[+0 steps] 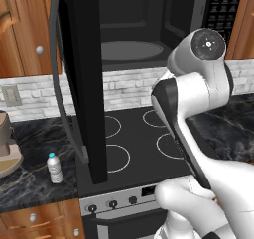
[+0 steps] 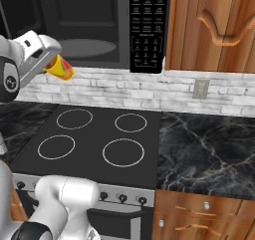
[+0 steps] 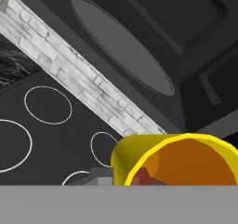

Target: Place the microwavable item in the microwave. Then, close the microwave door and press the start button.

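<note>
Overhead, we see the microwave (image 2: 94,25), a large black box hung above the stove; its dark cavity holds one round grey turntable plate (image 1: 133,50) with nothing on it, and one keypad panel (image 2: 147,30) sits at its right. The microwave door (image 1: 84,74) stands swung open to the left, a tall glossy black slab with one long curved grey bar handle (image 1: 58,84). Below lies the flat black cooktop (image 2: 94,134) with four white ring burners, flanked by dark veined marble counter (image 2: 204,149) and backed by pale brick. The gripper (image 2: 50,64) is clamped on the microwavable item (image 2: 61,68), one small yellow cup with an orange inside, tilted in the air just in front of the cavity's lower edge, above the stove's far left. One small clear water bottle (image 1: 54,167) with a teal-blue cap stands upright on the left counter.
</note>
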